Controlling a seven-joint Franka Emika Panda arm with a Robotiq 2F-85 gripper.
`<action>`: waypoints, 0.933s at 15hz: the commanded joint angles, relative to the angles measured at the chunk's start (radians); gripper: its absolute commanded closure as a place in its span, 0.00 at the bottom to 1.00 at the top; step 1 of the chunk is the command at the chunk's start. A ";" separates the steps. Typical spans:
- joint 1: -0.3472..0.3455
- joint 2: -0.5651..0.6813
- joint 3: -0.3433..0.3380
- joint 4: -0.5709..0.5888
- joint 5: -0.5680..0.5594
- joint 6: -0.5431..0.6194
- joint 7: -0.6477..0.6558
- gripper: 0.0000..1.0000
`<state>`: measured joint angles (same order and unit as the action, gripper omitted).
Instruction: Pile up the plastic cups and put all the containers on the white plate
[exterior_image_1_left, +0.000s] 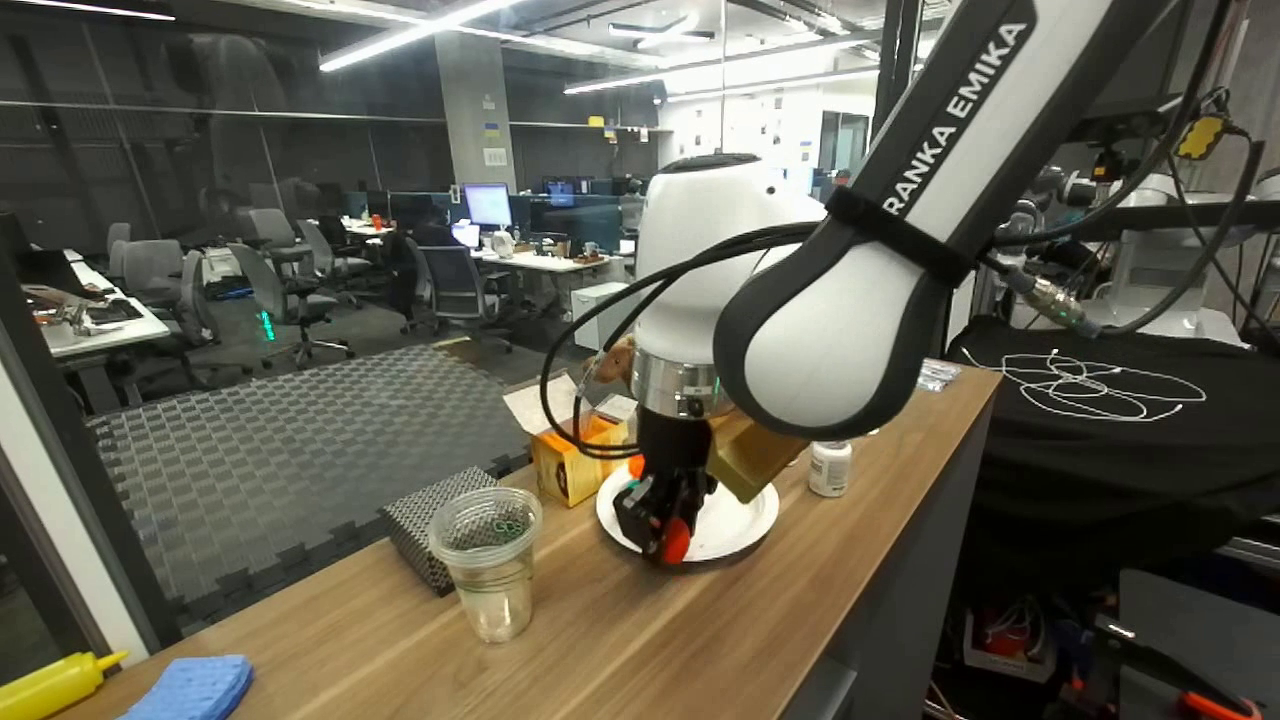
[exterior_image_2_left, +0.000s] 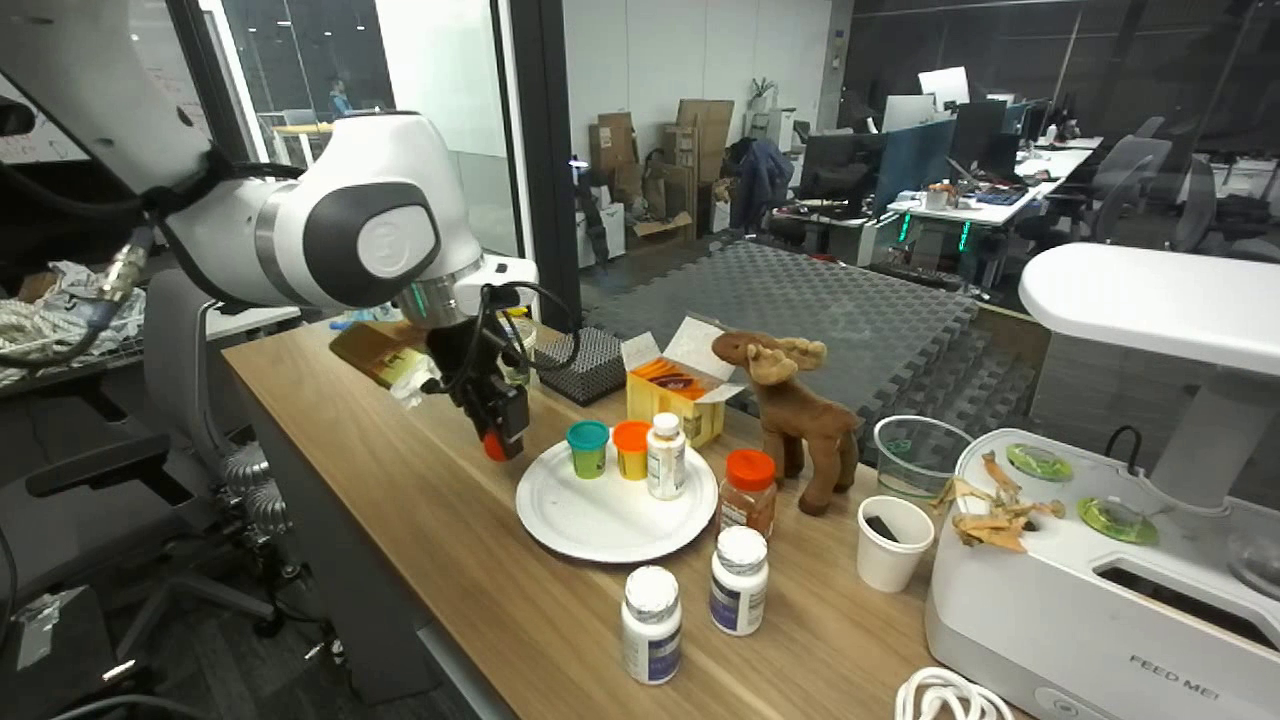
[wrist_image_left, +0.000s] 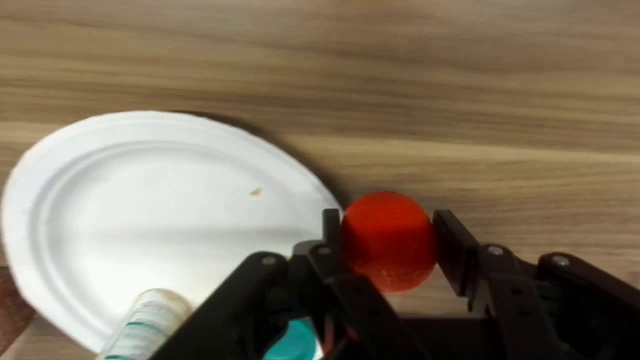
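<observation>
Gripper (wrist_image_left: 387, 230): fingers parted only by a red item (wrist_image_left: 390, 245), pinched both sides, probably for setting on the adjacent plate (exterior_image_2_left: 590, 522). Plate: tubs (exterior_image_2_left: 588, 455) and bottle (exterior_image_2_left: 666, 465) toward one edge, leaving room. Farther: clear cup (exterior_image_1_left: 492, 580); second cup (exterior_image_2_left: 915, 460) by the moose (exterior_image_2_left: 808, 425); well apart, piling seemingly unfinished.

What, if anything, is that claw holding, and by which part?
The gripper holds a round red object, its identity unclear, by two opposite sides.
</observation>
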<state>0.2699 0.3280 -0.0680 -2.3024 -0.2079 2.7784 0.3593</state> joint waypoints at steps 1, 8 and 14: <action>0.074 -0.002 -0.134 0.026 -0.163 0.019 0.201 0.71; 0.069 0.060 -0.139 0.065 -0.197 -0.004 0.284 0.71; 0.070 0.107 -0.119 0.068 -0.169 -0.002 0.271 0.71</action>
<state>0.3307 0.4152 -0.1905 -2.2547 -0.3976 2.7800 0.6217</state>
